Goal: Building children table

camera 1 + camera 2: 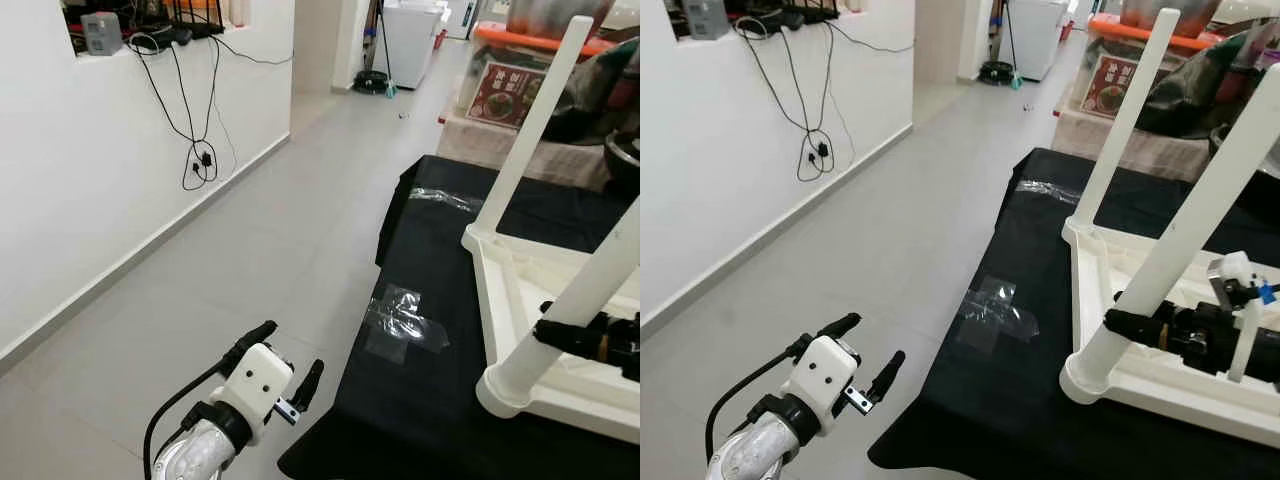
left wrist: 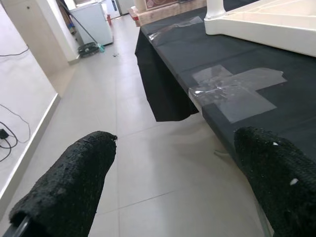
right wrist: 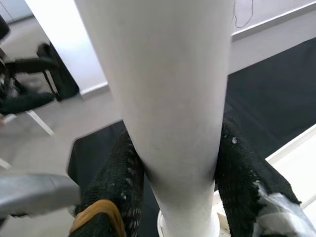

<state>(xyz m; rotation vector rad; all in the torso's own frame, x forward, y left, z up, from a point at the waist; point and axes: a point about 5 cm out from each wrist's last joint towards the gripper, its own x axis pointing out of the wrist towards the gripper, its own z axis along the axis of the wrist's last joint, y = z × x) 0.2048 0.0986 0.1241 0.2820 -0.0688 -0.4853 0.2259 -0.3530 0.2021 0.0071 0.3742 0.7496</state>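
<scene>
The white table [image 1: 1160,380] is lying upside down on the black cloth [image 1: 1020,400], at 3 o'clock in the head view. The right gripper [image 1: 1118,322] is pinching the near table leg [image 1: 1180,240] just above its socket. The far leg [image 1: 530,125] is standing at 1 o'clock. The left gripper [image 1: 285,360] is hovering at 7 o'clock over the floor [image 1: 250,250], fingers [image 2: 64,187] spread apart.

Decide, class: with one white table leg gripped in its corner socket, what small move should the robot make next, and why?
Probably keep the right gripper shut on the near white plastic table leg and press or twist it down into the corner socket of the upturned white tabletop. The leg stands straight, but it may not be fully seated. The left gripper hangs open over the floor.
</scene>
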